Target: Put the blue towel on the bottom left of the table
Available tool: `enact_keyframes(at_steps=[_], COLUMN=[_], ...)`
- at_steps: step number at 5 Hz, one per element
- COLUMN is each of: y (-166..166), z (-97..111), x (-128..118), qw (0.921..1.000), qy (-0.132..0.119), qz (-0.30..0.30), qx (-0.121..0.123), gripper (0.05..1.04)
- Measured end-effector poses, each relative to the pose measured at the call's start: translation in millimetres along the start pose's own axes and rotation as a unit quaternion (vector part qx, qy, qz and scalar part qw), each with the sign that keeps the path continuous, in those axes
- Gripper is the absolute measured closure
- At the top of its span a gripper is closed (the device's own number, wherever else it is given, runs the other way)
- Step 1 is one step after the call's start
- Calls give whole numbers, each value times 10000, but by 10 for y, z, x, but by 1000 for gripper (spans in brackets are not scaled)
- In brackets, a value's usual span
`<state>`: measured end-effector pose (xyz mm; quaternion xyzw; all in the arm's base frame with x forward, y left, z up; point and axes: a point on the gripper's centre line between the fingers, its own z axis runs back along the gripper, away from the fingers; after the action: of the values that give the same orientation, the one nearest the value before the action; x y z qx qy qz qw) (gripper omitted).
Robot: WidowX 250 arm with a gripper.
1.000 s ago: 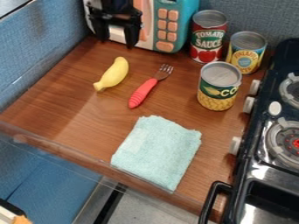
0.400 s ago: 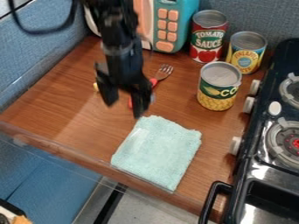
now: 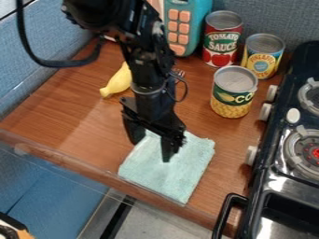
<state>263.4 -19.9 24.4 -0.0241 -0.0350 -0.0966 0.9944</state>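
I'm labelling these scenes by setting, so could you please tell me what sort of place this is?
Probably a toy kitchen set up for robot work: a small stove with burners and knobs, a teal toy microwave, and food cans on a wooden counter.

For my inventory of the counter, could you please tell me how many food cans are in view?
3: the tomato sauce can by the microwave, the pineapple can right of it, and the corn can in front of both.

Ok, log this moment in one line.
gripper: open, over towel | towel: flat on table, not grasped | next: probably close on towel
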Motion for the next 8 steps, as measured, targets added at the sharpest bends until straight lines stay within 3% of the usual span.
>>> enact_keyframes(at_steps=[1,3,6,7,8], y=[-102,132,1179,1490,1948], z=[-123,-223,-117,-108,-71], x=[21,142,-118,-186,-306], qw=[9999,9993,9930,9930,9932], qy=[93,72,263,358,291], qz=[-82,162,739,588,595], qx=[61,315,886,955,962], gripper=[83,83,83,83,83])
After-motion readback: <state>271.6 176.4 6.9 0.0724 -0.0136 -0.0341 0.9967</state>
